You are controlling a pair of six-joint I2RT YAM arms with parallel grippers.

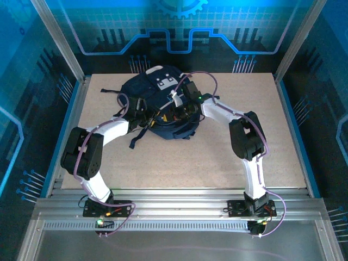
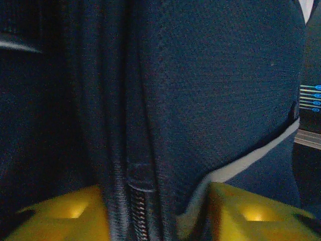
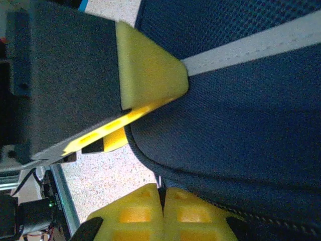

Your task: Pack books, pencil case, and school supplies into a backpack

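The navy backpack (image 1: 157,87) lies at the back middle of the table, and both grippers meet at its near edge. My left gripper (image 1: 148,117) (image 2: 158,201) is shut on a fold of backpack fabric (image 2: 215,90) holding the zipper (image 2: 138,211) and the pale stripe (image 2: 261,155). Its yellow fingers (image 3: 150,65) clamp the bag's rim in the right wrist view. My right gripper (image 1: 176,110) (image 3: 163,193) is shut on the small metal zipper pull (image 3: 160,182) at the backpack's edge (image 3: 251,110). Books, pencil case and school supplies are out of view.
Bare tan tabletop (image 1: 217,163) spreads in front of and to the right of the bag. Black straps (image 1: 136,138) trail off the bag toward the near left. Aluminium posts and blue panels (image 1: 60,49) wall in the table.
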